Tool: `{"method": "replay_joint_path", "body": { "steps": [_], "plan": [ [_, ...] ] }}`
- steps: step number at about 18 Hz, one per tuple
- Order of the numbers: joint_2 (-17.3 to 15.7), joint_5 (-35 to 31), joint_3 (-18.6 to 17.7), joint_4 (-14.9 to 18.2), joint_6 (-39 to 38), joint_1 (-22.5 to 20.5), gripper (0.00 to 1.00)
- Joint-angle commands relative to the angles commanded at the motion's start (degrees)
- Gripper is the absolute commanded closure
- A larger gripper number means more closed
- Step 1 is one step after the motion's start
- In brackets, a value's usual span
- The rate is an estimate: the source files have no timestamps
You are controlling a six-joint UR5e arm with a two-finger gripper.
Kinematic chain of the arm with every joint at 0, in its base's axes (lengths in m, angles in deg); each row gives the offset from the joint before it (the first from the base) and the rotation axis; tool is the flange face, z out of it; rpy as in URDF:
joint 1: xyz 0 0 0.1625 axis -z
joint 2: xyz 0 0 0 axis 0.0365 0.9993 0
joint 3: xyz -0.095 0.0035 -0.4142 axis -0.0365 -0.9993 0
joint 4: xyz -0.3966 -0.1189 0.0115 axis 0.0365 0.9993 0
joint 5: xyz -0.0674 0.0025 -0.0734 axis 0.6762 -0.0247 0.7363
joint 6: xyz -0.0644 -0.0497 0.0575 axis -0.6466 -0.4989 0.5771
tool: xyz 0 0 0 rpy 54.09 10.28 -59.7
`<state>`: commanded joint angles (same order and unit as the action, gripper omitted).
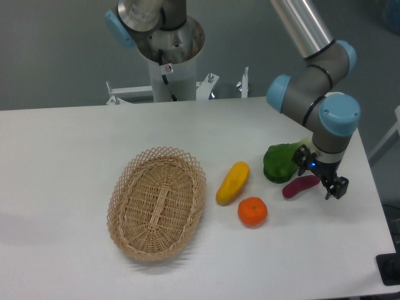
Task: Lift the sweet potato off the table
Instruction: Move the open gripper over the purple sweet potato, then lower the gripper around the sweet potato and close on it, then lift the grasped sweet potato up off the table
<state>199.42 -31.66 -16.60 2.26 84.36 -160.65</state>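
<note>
A wicker basket [157, 203] lay on the table [62, 150], far left of the sweet potato [300, 185]. Nearer it lay a yellow vegetable [232, 182] and an orange [252, 211], with a green leafy vegetable [282, 162] just above-left of it. The arm [312, 81] reached down from the upper right, wrist vertical, and the gripper [320, 177] hung over the potato's right end, fingers spread apart, holding nothing.

green vegetable [279, 163] crowding sweet potato [300, 185] from behind, orange [252, 211] near its left, bare table [312, 250] in front
</note>
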Motion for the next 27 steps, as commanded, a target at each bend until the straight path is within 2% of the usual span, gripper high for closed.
{"method": "replay_joint_path", "body": {
  "steps": [4, 11, 12, 15, 17, 21, 27],
  "plan": [
    [-0.3, 0.0, -1.8, -1.2, 0.0, 0.1, 0.00],
    [-0.2, 0.0, -2.7, -1.9, -1.1, 1.0, 0.00],
    [-0.1, 0.0, -2.8, -2.7, -1.1, 1.0, 0.05],
    [-0.1, 0.0, -2.9, -3.4, -1.1, 1.1, 0.53],
    [-0.2, 0.0, -2.7, -3.4, -1.0, 1.1, 0.67],
    [-0.3, 0.3, -2.0, -3.4, -0.5, 1.1, 0.75],
    [-1.2, 0.9, 0.1, -3.3, -1.0, 1.1, 0.75]
  ]
}}
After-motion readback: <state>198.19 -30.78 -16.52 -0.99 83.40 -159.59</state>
